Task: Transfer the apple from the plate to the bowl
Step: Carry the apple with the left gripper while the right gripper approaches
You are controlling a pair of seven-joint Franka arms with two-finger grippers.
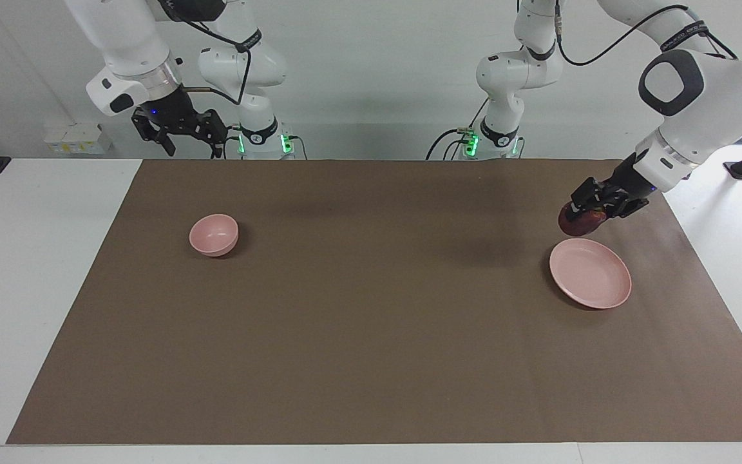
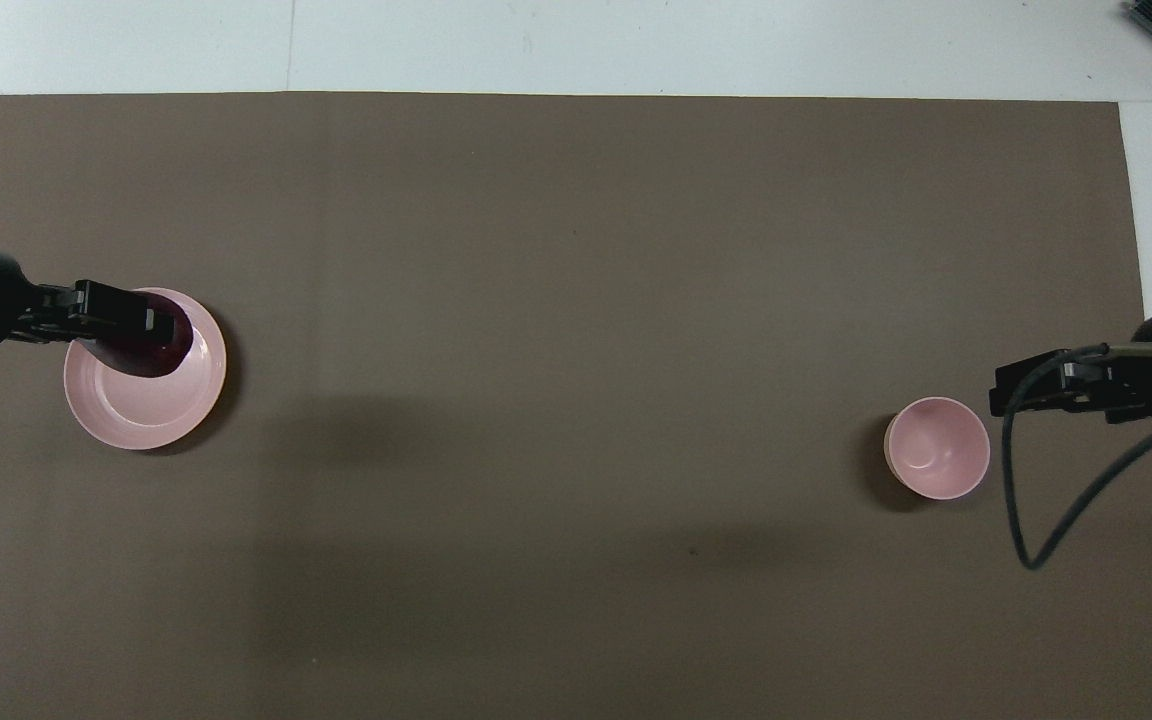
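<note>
Over the plate [image 1: 590, 281], at the desk's [image 1: 36, 270] end by my left arm, my left end effector [image 1: 587, 212] hangs in the air, clamped on the apple [image 1: 578, 222]. The arm's forearm slants down toward the end effector from about two o'clock in the facing view, wrist tilted. The apple is small, round and dark red, with its yellowish patch just under my fingers. The plate is pale pink, flat and shallow, lying on the brown mat [image 1: 371, 335].

The facing view shows clear air between apple and plate; in the overhead view the apple [image 2: 151, 345] covers the plate's rim at about eleven o'clock.

My right end effector [image 1: 181, 132] waits raised with its fingers spread, holding nothing, at about eleven o'clock from the bowl [image 1: 214, 234], a small deep pink one.
</note>
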